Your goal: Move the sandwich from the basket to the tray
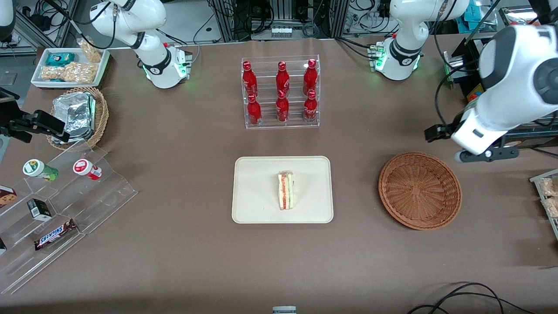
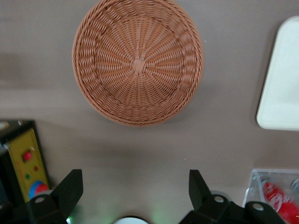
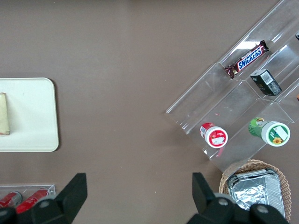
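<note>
So you're looking at the sandwich (image 1: 286,190) sitting on the tray (image 1: 253,174), bang in the middle of the front frame. It's lying about at the tray's centre, long edge running up and down the frame, with the red and green filling stripes showing. The parked arm's wrist camera is catching just a pale sliver of it (image 3: 3,113) at the edge of the frame, on that same tray (image 3: 32,114).

The basket (image 1: 420,189) is sitting on the brown table (image 1: 174,261) at about the same height in the frame as the tray, toward the working arm's end. It's well apart from the tray, with bare tabletop between them.

Your gripper (image 2: 135,179) is hanging up off the table near the basket, a little farther from the front camera than it. The wrist camera is looking straight down on the basket (image 2: 138,63), with a corner of the tray (image 2: 280,93) peeking in. Both black fingers (image 2: 70,186) are showing there, and the jaws are spread wide and gripping nothing, with only tabletop showing between them.

In the upper middle of the front frame, the clear rack of red bottles (image 1: 281,91) is standing farther from the camera than the tray.
</note>
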You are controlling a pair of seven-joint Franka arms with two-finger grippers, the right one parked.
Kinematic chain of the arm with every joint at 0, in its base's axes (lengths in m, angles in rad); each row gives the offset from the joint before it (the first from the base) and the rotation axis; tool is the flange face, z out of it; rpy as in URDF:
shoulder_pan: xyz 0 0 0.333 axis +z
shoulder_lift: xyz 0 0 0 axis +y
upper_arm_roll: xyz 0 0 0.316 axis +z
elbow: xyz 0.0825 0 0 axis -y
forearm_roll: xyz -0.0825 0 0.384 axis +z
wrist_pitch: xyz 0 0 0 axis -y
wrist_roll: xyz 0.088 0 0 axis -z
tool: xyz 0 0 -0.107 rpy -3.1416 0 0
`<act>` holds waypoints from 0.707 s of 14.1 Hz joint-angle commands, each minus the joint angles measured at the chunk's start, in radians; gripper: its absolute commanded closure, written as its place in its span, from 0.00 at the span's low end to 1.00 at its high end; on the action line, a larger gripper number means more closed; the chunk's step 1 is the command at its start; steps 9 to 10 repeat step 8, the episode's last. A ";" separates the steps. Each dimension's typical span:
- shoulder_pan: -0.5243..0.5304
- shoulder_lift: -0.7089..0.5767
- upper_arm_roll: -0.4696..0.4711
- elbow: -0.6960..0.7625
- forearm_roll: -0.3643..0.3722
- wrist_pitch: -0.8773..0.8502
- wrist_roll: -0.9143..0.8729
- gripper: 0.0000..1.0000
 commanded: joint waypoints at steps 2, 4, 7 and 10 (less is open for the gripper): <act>-0.005 -0.035 0.037 0.024 -0.010 0.004 0.181 0.00; -0.044 -0.035 0.089 0.050 -0.008 0.025 0.182 0.00; -0.046 -0.032 0.094 0.070 -0.005 0.036 0.181 0.00; -0.046 -0.031 0.095 0.076 -0.007 0.036 0.172 0.00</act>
